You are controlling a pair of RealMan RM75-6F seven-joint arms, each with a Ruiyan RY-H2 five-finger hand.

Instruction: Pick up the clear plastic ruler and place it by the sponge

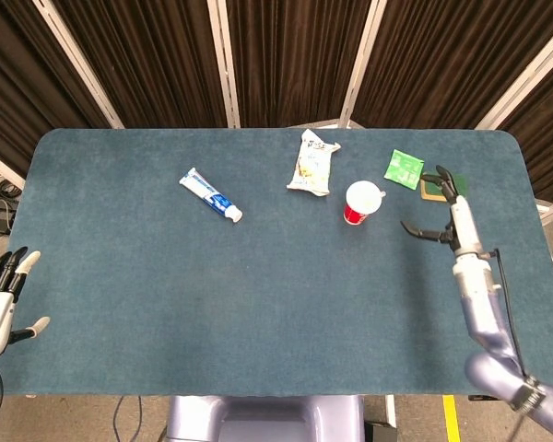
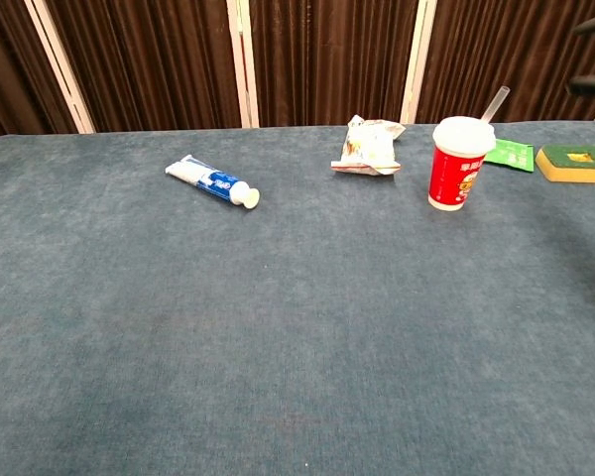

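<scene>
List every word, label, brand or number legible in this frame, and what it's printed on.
None can be read.
Toothpaste tube: blue printing, blurred.
Red cup: yellow characters, too small.
Snack bag: print, illegible.
Green packet: pattern only, no legible text.

Head view: high, looking steeply down on the whole surface (image 1: 166,304), curtains at 12 o'clock. Chest view: low, near the surface (image 2: 278,397) edge, facing the curtains. Both share the toothpaste (image 1: 210,194) (image 2: 211,181), the cup (image 1: 360,202) (image 2: 457,164) and the sponge (image 2: 575,163).
</scene>
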